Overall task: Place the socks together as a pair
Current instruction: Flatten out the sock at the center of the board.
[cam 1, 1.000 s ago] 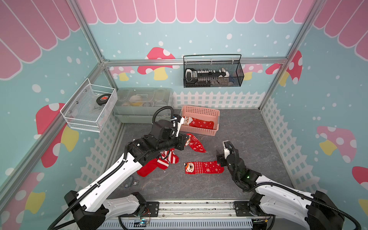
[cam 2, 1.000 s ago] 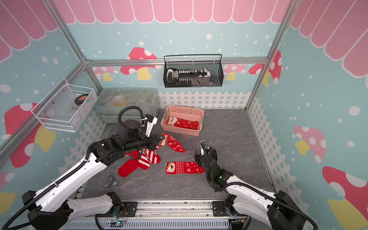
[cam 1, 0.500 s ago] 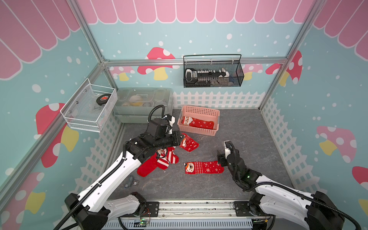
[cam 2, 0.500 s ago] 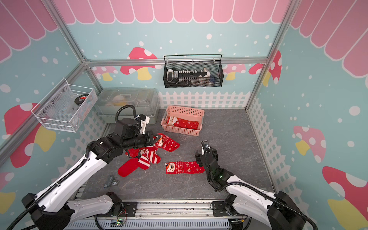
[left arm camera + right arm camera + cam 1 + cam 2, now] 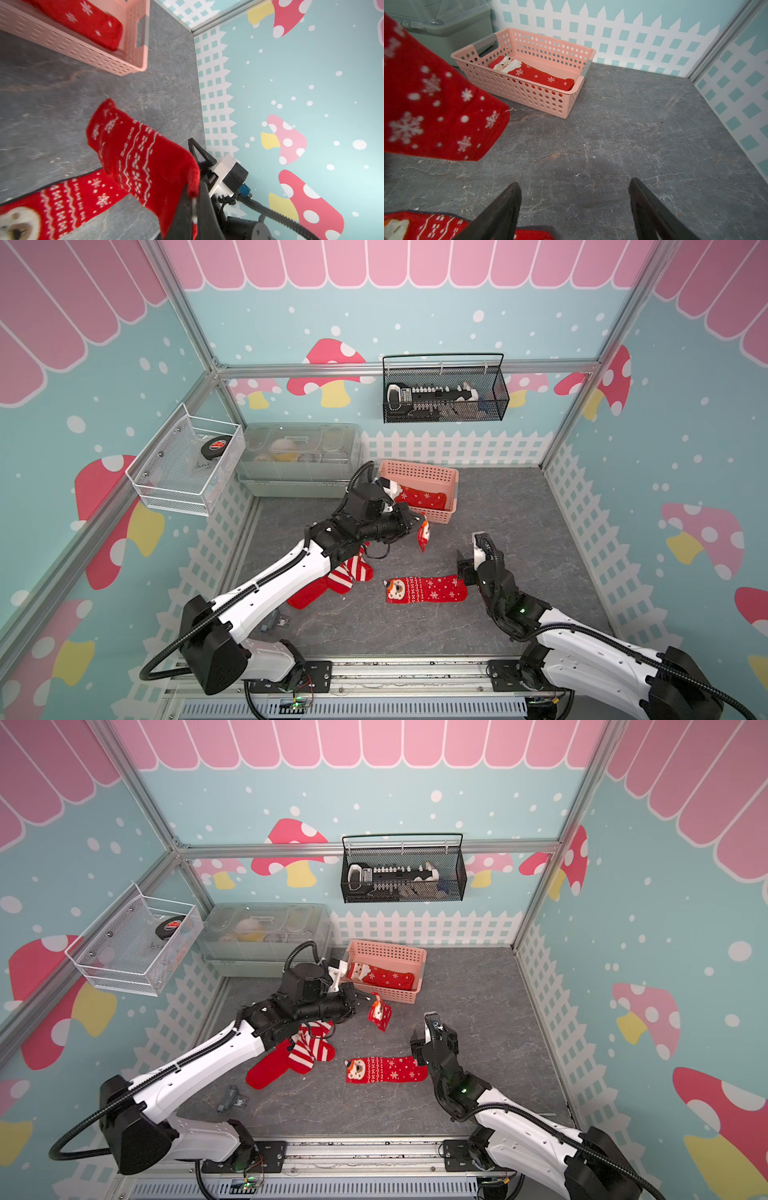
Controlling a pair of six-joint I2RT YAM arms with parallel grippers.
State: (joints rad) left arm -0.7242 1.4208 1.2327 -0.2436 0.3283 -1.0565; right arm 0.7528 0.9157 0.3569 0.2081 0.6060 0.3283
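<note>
Left hand (image 5: 415, 521) is clamped shut on the hanging sock (image 5: 423, 534): red, bear face, crumpled in both top views so its length is hard to read. It dangles clear of the table (image 5: 519, 531), just in front of the pink basket (image 5: 417, 469). In the left wrist view the fingers (image 5: 187, 212) pinch one edge of it, but the grip runs off the frame, so I can't tell how much fabric is caught. In the right wrist view the same sock is a blurred red patch with snowflakes, cut off at the frame edge. Right hand (image 5: 470, 556) has its fingers apart with only bare table between them. It sits at the toe end of the flat sock (image 5: 428, 590), which lies stretched out on the table with its face end toward the left arm. Can't tell whether the fingers touch the toe or are just above it; the right wrist view shows only a strip of that sock along the frame edge. Striped socks (image 5: 351, 570) are bunched on the table and partly hidden under the left forearm, so the count is unclear. Basket sock (image 5: 384, 978) lies inside the basket. Small dark item (image 5: 232, 1099) near the left arm base is too small to identify.
</note>
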